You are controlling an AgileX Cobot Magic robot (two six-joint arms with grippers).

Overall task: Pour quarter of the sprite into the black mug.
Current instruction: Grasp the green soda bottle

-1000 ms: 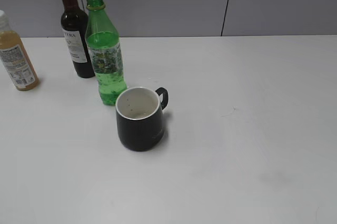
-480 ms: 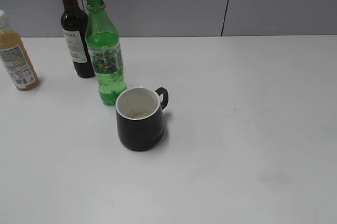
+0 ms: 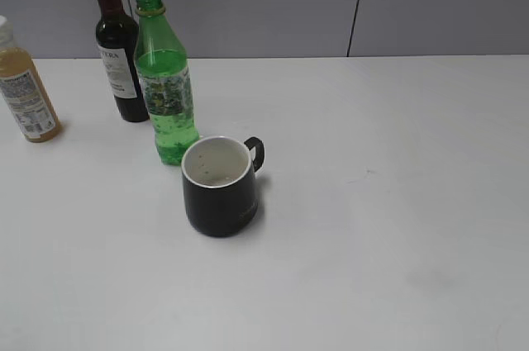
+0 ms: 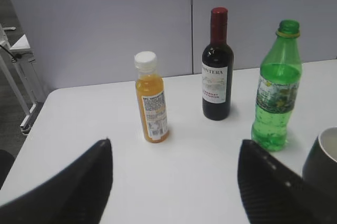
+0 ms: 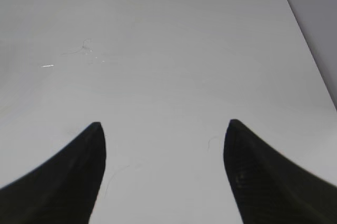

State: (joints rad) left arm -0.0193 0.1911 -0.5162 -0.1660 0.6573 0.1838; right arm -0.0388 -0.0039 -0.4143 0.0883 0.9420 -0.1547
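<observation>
Pre-grasp: both hands wide, empty. Next, left hand [image 4: 174,182] needs to grip Sprite bottle [image 3: 165,87] behind black mug [image 3: 217,186].

Exterior view slants down on worktop [image 3: 397,202]; my left wrist view faces the same sprite [image 4: 276,87], right shows bare worktop.

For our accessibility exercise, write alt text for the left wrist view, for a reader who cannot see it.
Three upright bottles stand in a loose row on a white table: an orange juice bottle with a white cap, a dark wine bottle with a red top, and an uncapped green sprite bottle. The black mug shows at the right edge, and the open left tool frames the foreground, holding nothing.
</observation>
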